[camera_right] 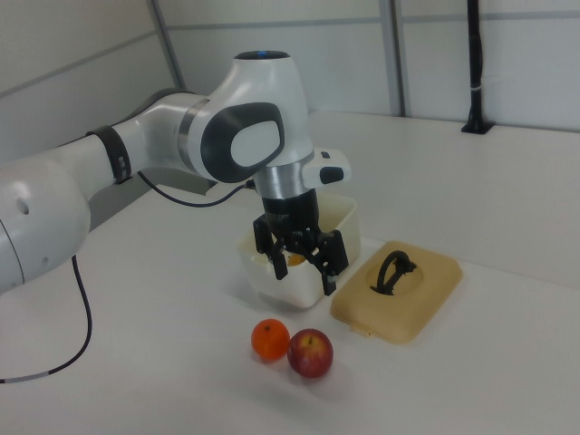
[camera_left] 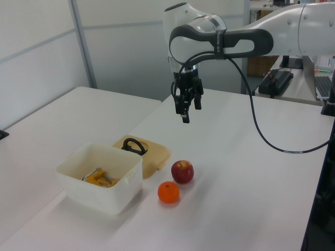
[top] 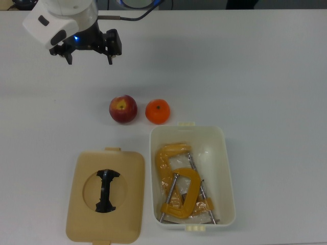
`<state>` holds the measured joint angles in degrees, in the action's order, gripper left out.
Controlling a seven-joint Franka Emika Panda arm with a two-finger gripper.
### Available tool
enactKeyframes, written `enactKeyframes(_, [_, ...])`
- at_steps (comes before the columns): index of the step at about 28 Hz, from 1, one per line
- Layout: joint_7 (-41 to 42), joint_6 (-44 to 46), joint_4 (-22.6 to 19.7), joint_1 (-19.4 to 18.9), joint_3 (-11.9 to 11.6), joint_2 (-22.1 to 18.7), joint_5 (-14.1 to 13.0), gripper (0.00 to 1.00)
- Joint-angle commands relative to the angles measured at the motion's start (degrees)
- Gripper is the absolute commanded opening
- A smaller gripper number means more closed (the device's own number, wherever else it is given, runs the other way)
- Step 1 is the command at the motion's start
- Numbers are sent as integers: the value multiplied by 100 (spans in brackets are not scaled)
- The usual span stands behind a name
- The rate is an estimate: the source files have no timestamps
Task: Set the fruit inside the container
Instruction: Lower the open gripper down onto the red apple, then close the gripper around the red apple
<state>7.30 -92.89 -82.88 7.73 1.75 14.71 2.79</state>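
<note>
Fruit, top view: apple and tangerine sit side by side on table, just outside white container holding yellow-orange C-clamps; tan lid lies on the top view's left. Left view: gripper hangs above the fruit, jaws open, empty. Right view: the arm partly hides the container.

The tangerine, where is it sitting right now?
In the top view the tangerine sits on the white table, just right of the apple and just above the white tub's upper left corner, outside it.
</note>
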Motion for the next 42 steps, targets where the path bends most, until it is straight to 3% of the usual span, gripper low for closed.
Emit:
enactKeyframes(1, [130,53,-793,-121,-165,-735,-95,100])
enactKeyframes(12, [475,-403,-1827,-245,-149,-1470,-130,100])
enactKeyframes(16, [448,-791,-2171,-403,-122,-1480,-130,100])
enactKeyframes(24, [413,-2083,-2637,-597,-87,-1041,-121,100])
enactKeyframes(35, [413,-2839,-2532,-588,-87,-214,37,100])
enactKeyframes(42, [246,-3129,-2470,-588,-87,172,423,100])
